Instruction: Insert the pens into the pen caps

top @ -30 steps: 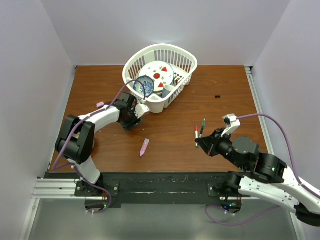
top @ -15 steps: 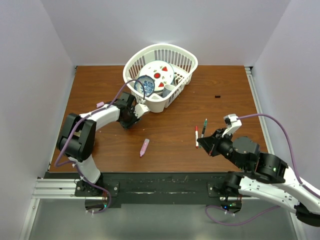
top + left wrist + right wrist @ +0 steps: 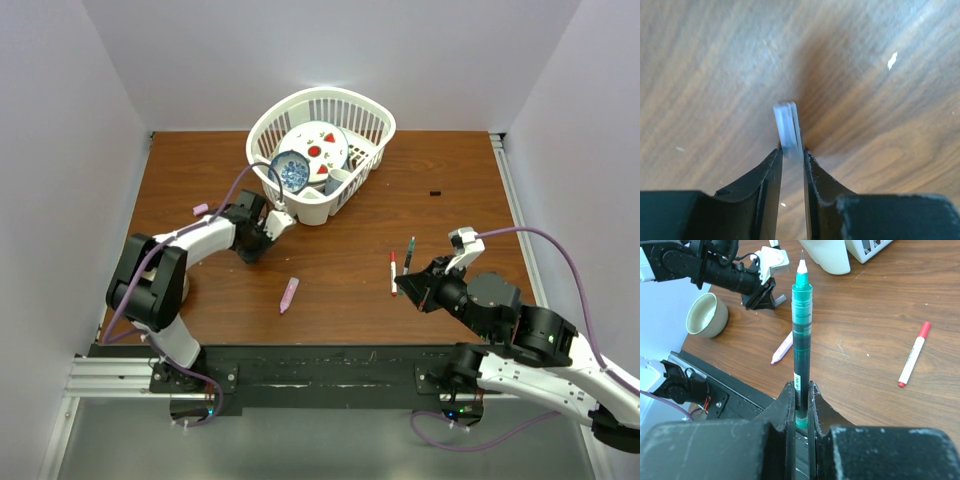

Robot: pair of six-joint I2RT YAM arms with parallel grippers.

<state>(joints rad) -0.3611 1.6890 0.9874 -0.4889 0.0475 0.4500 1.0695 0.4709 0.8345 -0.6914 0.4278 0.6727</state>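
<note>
Two grippers busy: right gripper (image 3: 800, 390) clamps green pen (image 3: 801, 330) upright, frame centre; left gripper (image 3: 791, 156) jaws narrowed around pale short tube (image 3: 788, 127) (blurred), grip uncertain.

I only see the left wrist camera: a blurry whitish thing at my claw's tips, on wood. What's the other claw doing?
Observer: The right claw is shut on a green pen, its bare tip pointing away from the claw.
Operator: Any more pens?
Observer: A white pen with red ends lies on the table near the right claw.
Operator: What's next to my claw?
Observer: A white basket stands close beside the left claw.
</note>
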